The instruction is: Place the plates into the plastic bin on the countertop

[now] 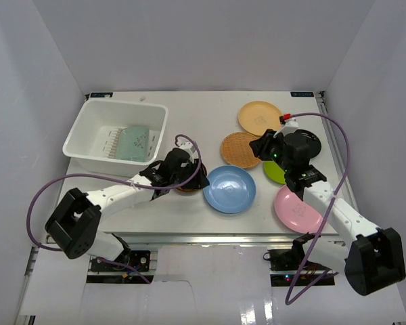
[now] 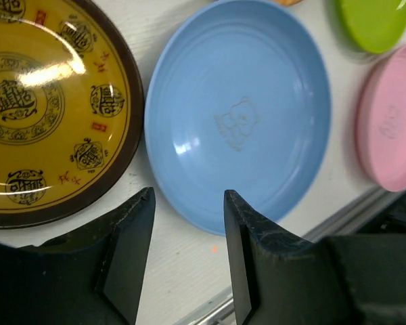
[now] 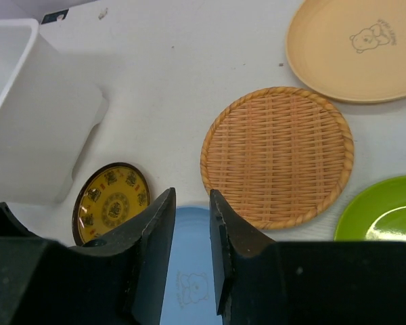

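The white plastic bin [image 1: 115, 135] stands at the back left of the countertop [image 1: 189, 108] with a pale green rectangular plate [image 1: 132, 142] inside. My left gripper [image 1: 199, 181] [image 2: 188, 203] hovers open and empty over the gap between the brown-gold plate [image 2: 47, 108] and the blue plate [image 1: 229, 189] [image 2: 237, 115]. My right gripper [image 1: 260, 147] [image 3: 193, 200] hangs above the table, its jaws a little apart with nothing between them, the woven plate below. The woven plate [image 1: 240, 149] [image 3: 277, 156], peach plate [image 1: 259, 116], lime plate [image 1: 274, 172] and pink plate [image 1: 296, 208] lie to the right.
A black plate [image 1: 310, 145] lies mostly hidden under my right arm. The bin's wall [image 3: 34, 115] shows at the left of the right wrist view. The table's metal front edge [image 2: 365, 203] runs just beyond the blue and pink plates.
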`<state>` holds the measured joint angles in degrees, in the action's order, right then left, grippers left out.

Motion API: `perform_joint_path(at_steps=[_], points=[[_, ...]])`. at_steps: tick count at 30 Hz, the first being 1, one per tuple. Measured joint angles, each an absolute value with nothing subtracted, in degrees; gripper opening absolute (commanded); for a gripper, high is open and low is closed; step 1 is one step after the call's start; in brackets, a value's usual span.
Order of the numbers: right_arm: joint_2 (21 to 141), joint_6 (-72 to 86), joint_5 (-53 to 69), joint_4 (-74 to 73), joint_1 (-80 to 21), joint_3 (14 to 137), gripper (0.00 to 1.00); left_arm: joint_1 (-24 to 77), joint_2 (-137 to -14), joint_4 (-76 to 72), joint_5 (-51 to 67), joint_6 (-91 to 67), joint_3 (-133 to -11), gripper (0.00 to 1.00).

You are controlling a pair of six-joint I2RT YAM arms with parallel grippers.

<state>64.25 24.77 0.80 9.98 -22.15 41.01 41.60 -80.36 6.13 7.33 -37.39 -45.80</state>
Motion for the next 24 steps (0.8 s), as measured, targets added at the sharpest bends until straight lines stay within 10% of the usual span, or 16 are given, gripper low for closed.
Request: perform_joint_path(at_steps=[18, 24], points=[[58.65, 23.81, 4.51, 9.47, -21.12, 31.90, 0.39, 47.59, -93.10, 8.51, -4.49, -37.69, -48.58, 0.38], [58.65, 23.79, 4.51, 9.50, -21.10, 31.22, 0.48, 47.79, -94.32, 7.57, -4.60, -38.17, -49.56, 0.00]])
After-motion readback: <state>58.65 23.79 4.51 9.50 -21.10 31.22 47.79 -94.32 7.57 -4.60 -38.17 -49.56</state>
